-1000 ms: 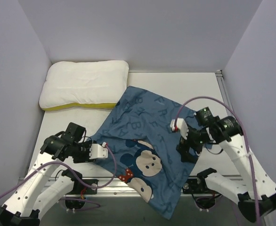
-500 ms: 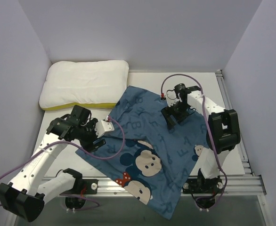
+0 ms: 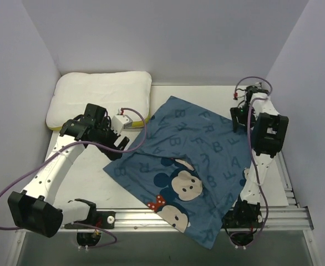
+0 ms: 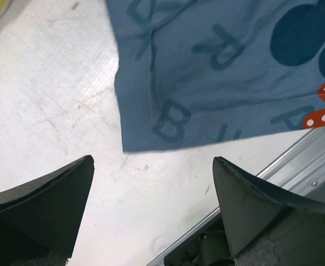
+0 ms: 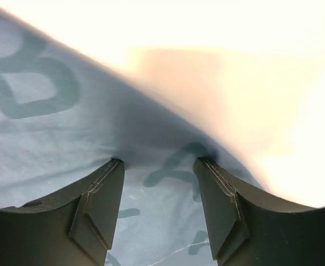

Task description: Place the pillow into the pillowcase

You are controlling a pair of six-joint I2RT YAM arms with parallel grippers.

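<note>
The white pillow point(image 3: 96, 97) lies at the far left against the walls, its yellow band along the near edge. The blue pillowcase point(image 3: 198, 160) lies spread flat over the middle and right of the table, and its near corner hangs over the front rail. My left gripper point(image 3: 117, 141) is open and empty above bare table point(image 4: 68, 111), just left of the pillowcase's left corner point(image 4: 207, 72). My right gripper point(image 3: 238, 120) is at the pillowcase's far right edge. In the right wrist view its fingertips point(image 5: 115, 166) press down on the fabric point(image 5: 51, 127), jaws apart.
The aluminium rail point(image 3: 146, 213) runs along the table's front edge and shows in the left wrist view point(image 4: 301, 160). Pale grey walls close in the left, back and right. A metal strip point(image 3: 268, 116) runs along the right side.
The pillowcase has been dragged right and now lies flatter. My right gripper moved to the far right edge of the cloth. My left gripper moved back toward the pillow, off the cloth.
</note>
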